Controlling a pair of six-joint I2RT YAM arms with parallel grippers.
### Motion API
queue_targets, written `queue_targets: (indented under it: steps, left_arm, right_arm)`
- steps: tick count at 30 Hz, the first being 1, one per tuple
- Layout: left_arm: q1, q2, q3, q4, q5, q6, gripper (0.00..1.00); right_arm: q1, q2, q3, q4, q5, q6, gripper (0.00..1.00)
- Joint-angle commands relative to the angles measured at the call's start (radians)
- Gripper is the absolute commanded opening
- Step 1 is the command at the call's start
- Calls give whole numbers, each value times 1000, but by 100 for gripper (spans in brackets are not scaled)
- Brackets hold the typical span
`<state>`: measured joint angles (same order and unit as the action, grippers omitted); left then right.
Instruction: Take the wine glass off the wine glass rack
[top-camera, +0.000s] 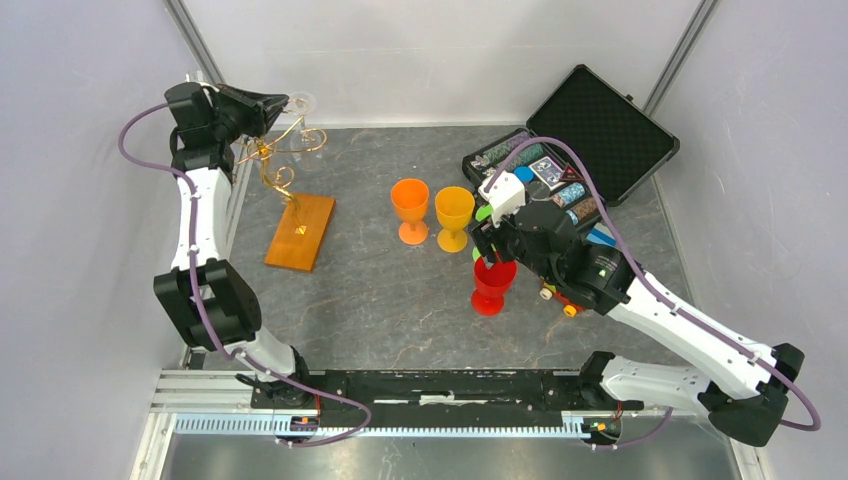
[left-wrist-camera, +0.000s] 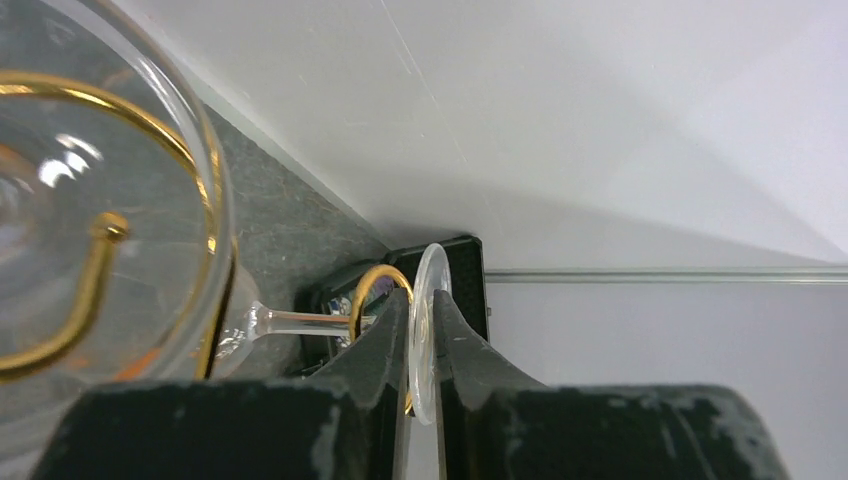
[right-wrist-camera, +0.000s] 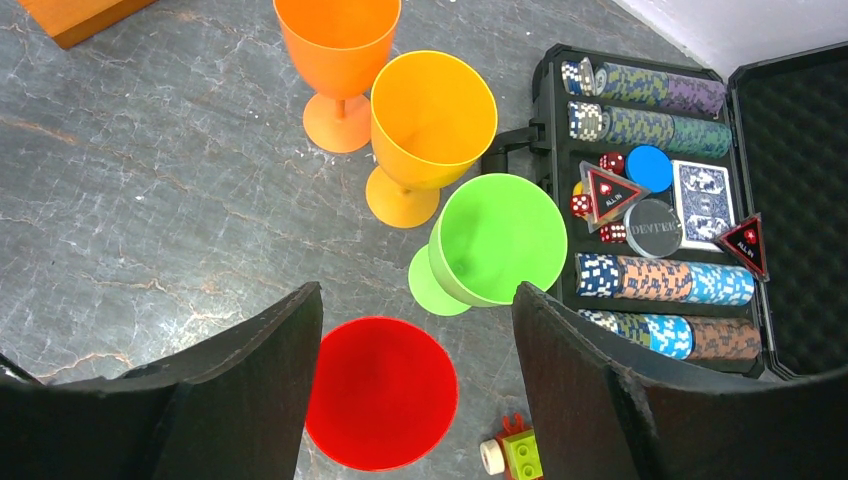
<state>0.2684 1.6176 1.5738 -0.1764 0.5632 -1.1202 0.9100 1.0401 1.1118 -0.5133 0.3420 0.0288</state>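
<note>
While the right gripper (right-wrist-camera: 417, 310) hangs wide and empty over the red goblet (right-wrist-camera: 380, 390) near mid-table, taking no part, the work is at the far-left corner. The grasp looks done. The left gripper (left-wrist-camera: 420, 325) is pinched narrow on the foot of the glass (left-wrist-camera: 432, 275), with a finger on each face of the clear disc. The lift-off is not done. Just beyond the fingers a gold curl of the rack (left-wrist-camera: 372, 290) rings the stem, and the bowl sits among more wire, so the glass is still on the rack. What is left, I judge, is to slide the stem out of that curl and carry the glass clear. The left arm rises from its base along the left wall with its elbow bent. Its wrist is high above the rack's wooden base, and the fingers point right along the back wall.
</note>
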Motion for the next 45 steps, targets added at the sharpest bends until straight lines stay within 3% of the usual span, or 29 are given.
queue_targets:
  steps: [1, 9, 21, 29, 45]
  left_arm:
    - [-1, -67, -12, 89, 50, -60, 16]
    - [-9, -70, -11, 47, 55, 2, 24]
    - [-53, -39, 35, -83, 24, 126, 25]
    - [-57, -26, 51, -99, 21, 142, 2]
    - [-31, -129, 37, -35, -3, 93, 2]
  right_arm:
    - [4, -13, -10, 44, 19, -7, 74]
    - [4, -9, -18, 48, 25, -6, 74]
    - [5, -6, -22, 50, 31, -6, 74]
    - [3, -4, -23, 49, 39, -10, 74]
    - [4, -9, -26, 53, 36, -4, 74]
